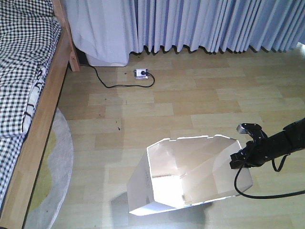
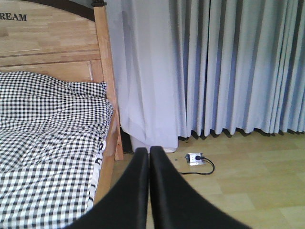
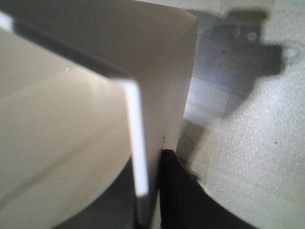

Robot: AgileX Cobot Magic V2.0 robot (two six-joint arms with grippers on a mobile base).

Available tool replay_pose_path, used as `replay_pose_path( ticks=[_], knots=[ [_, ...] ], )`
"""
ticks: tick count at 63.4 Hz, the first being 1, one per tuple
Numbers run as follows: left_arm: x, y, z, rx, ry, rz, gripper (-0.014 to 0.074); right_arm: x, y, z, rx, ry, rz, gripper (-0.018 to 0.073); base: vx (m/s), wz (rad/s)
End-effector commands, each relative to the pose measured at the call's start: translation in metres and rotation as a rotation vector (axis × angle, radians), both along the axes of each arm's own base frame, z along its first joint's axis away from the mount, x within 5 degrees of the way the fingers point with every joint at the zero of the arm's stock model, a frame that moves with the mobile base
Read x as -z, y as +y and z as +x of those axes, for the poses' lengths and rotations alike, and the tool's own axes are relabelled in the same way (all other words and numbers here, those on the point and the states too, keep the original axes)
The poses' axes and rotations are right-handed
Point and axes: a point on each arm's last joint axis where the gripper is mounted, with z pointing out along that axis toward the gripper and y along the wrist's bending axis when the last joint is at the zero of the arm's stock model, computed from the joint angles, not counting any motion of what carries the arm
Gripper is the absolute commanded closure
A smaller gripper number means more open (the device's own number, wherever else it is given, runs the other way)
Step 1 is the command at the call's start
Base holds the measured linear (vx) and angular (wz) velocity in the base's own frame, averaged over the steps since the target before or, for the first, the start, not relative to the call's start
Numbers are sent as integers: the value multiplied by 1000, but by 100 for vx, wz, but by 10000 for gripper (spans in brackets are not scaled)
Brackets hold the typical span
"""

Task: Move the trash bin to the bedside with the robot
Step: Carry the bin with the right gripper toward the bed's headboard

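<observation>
We see the white thin-walled plastic trash bin [image 1: 190, 176] low in the front view, tipped so that its open mouth faces the camera, over the pale wood-plank floor [image 1: 190, 105]. We cannot tell whether its base touches the floor. The right end effector [image 1: 237, 160], on a slim black arm [image 1: 279, 143], is clamped on the bin's right-hand rim. In the right wrist view the thin white wall runs between the jaws, with one black finger [image 3: 183, 200] against its outer face. The left end effector [image 2: 149, 152] is fully closed, its two black fingers pressed together with nothing between them. The light-brown wooden bed frame [image 1: 45, 105] with black-and-white checked bedding [image 1: 24, 52] stands along the left edge, well apart from the bin. Blue-grey pleated curtains [image 1: 214, 24] hang behind, and a white power strip [image 1: 141, 73] lies on the floor below them.
</observation>
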Motion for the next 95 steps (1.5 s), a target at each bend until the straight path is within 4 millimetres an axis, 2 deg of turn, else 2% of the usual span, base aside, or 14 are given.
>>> replay_pose_path(
  ticks=[1, 95],
  knots=[
    [-15, 0, -2, 3, -103, -1, 603, -37, 11, 11, -1, -46, 198, 564, 23, 2],
    [-15, 0, -2, 3, -103, -1, 603, -37, 11, 11, -1, -46, 198, 564, 23, 1]
  ],
)
